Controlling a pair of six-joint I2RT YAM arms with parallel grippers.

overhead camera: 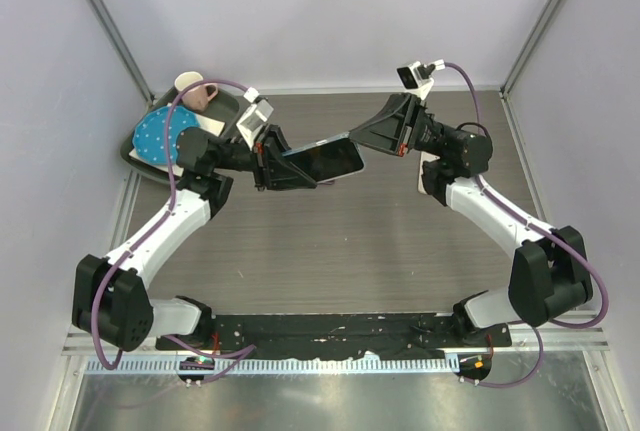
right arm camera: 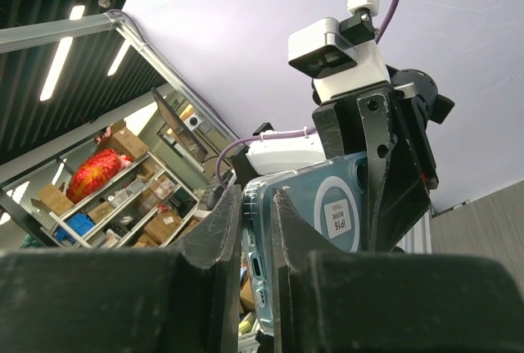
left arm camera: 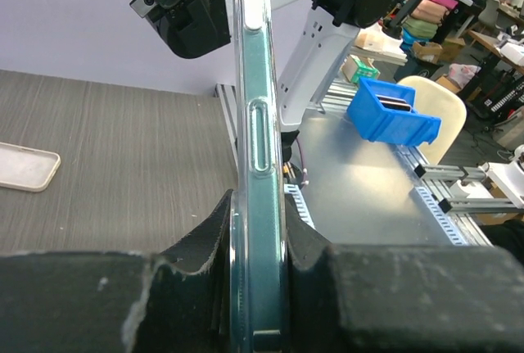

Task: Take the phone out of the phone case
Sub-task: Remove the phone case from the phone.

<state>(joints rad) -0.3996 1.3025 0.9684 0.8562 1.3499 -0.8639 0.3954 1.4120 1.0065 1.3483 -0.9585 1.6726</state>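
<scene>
A: Status on the case job?

B: Peel step, not done. The dark flat phone point(overhead camera: 330, 159) sits fully inside the clear teal-tinted plastic phone case point(right arm camera: 307, 197). Both arms hold it in the air, well above the grey wood-grain table point(overhead camera: 330, 261).

A: Who's got what?

B: The left gripper point(left arm camera: 258, 234) is pressed together on one end, pads flat on the front and back faces. It clamps phone and case as one. The side buttons point(left arm camera: 259, 136) run up the edge away from it, and nothing is lifted there.

A: And the right one?

B: The right gripper point(right arm camera: 258, 201) is at the opposite end, jaws nearly together with only a narrow slot. The case rim fills that slot and both fingers look to touch it, so I'd call it a pinch on the case edge. How hard it bites, can't tell from here.

A: Next move?

B: My read: right has to grab the rim only, not the glass, and bend the corner back off the phone while left holds dead steady. Left's clamp pins the shell at its end, so it probably needs a regrip onto bare phone once a corner pops.

A: Risk?

B: Thin rim slipping out of the jaws. Or the phone dropping to the table if both let go.
</scene>
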